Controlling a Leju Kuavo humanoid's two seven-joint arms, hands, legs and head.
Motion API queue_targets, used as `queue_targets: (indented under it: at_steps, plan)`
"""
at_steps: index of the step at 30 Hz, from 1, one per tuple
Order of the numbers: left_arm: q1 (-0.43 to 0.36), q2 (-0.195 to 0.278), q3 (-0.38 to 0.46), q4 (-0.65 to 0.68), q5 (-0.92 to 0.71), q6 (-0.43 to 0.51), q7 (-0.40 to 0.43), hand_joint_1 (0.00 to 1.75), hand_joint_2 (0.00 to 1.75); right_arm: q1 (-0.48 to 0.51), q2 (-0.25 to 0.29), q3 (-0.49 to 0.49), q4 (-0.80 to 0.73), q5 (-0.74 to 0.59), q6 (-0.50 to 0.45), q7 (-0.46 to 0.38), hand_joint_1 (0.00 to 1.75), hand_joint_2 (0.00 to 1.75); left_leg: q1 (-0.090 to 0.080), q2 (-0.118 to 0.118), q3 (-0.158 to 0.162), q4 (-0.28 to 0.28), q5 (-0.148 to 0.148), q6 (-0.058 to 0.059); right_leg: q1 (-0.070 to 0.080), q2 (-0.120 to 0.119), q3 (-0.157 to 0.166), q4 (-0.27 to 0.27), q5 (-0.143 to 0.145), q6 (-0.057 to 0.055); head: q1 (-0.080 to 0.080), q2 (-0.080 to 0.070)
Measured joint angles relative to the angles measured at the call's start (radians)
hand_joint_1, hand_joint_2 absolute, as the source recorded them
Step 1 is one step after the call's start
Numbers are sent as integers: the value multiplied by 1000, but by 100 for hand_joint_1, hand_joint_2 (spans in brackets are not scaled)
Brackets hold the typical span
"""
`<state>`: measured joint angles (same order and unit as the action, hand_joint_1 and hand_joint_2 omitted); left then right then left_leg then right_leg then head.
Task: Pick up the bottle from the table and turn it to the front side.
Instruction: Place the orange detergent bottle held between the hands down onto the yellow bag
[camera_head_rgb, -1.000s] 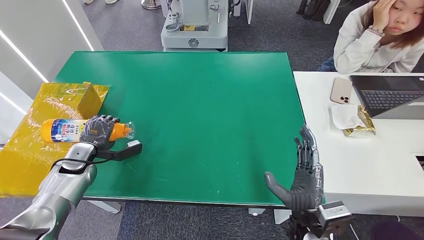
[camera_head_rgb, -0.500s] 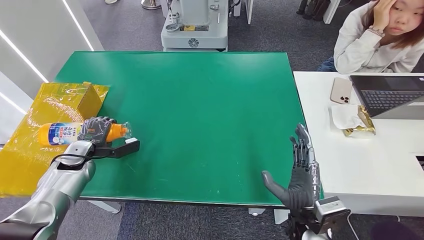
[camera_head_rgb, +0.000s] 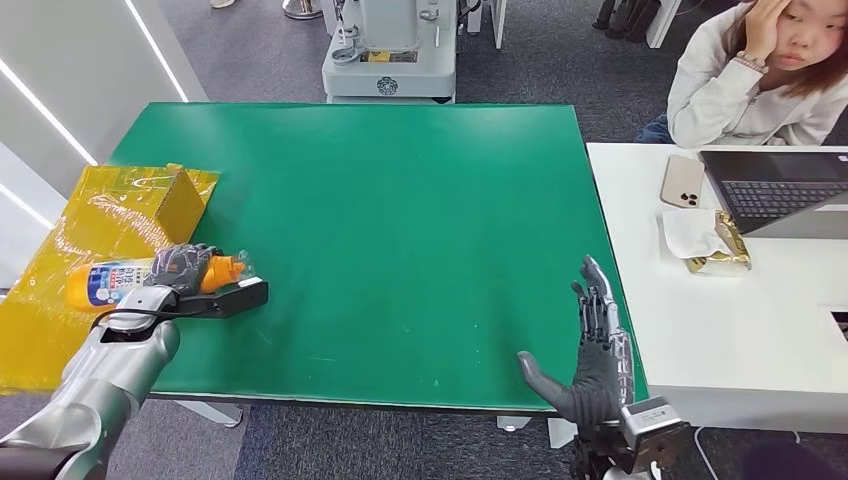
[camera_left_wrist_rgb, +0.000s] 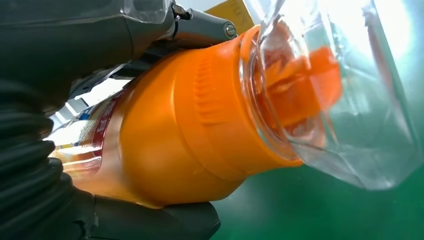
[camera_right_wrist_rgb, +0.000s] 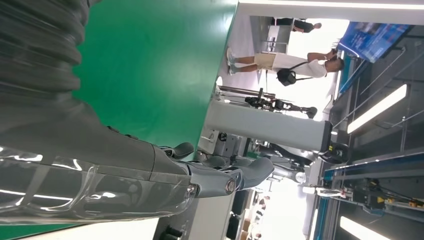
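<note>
In left hand (camera_head_rgb: 181, 268): orange bottle (camera_head_rgb: 120, 280), clear cap.

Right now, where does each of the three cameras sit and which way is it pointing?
Head view: high on the body, looking forward and down at the green table; both arms show, left hand gripping the orange bottle, right hand open.
Left wrist view: behind the left hand, close on the bottle.
Right wrist view: behind the right hand, looking along the table into the room.
Shared: head and left wrist views both show the bottle.
</note>
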<state>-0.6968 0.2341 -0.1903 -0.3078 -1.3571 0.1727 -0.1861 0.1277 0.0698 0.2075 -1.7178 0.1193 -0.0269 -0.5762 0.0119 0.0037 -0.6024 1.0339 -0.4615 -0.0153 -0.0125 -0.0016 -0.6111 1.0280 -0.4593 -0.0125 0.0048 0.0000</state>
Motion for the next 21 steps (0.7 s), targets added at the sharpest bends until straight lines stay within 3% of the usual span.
queue_targets:
  at_steps: [2, 3, 21]
  plan:
    - [0, 0, 3, 2, 2, -2, -2, 30, 175, 0, 0, 0, 0, 2, 1, 1, 0, 175, 0, 0, 0, 0, 0, 0, 0, 0, 0, 0, 0, 0, 0, 0]
    - [0, 0, 4, 3, 2, -2, -5, 0, 175, 1, 0, 0, 0, 3, 2, 2, 0, 175, 0, 0, 0, 0, 0, 0, 0, 0, 0, 0, 0, 0, 0, 0]
    - [22, -25, 21, 8, 12, 95, -67, 0, 175, 5, 0, 0, 7, 19, -5, 13, 0, 175, 0, 0, 0, 0, 0, 0, 0, 0, 0, 0, 0, 0, 0, 0]
